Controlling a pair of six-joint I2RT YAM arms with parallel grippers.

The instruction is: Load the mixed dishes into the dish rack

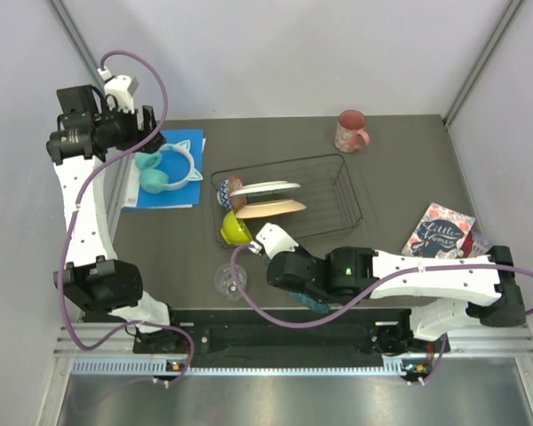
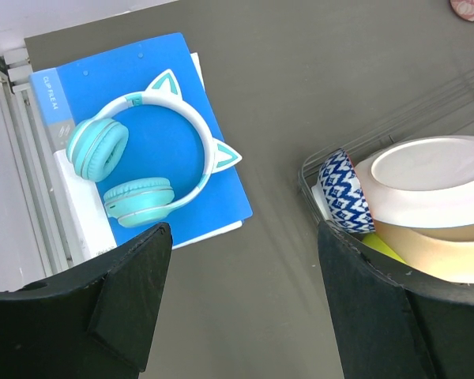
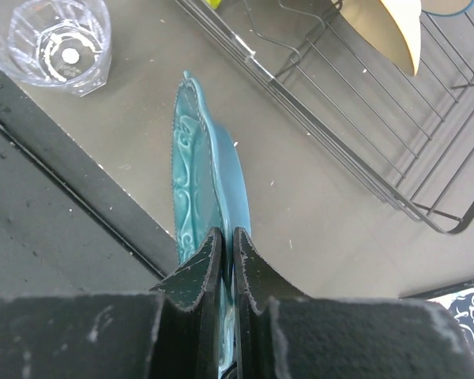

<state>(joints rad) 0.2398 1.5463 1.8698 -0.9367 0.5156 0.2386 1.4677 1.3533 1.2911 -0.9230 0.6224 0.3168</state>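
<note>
Right gripper (image 3: 227,237) is clamped tight on the rim of the teal scalloped plate (image 3: 207,170), holding it up on edge. The plate sits just in front of the dish rack (image 1: 329,195), on its near side, with the small clear glass (image 3: 58,38) close by on the table towards the left arm. We honestly can't tell if the plate's far edge touches the table.

In the rack we see the white plate (image 1: 265,187) and cream plate (image 1: 271,209) leaning next to each other. The patterned bowl (image 2: 344,189) is tipped on its side at the left end, and the lime-green bowl (image 1: 234,229) is in the near-left corner. The pink mug (image 1: 351,131) stands on the table behind the rack.

Left gripper (image 2: 243,233) is up high, fingers spread wide with nothing in them, near the cat-ear headphones (image 2: 138,203), which lie on a blue folder (image 2: 166,95).
</note>
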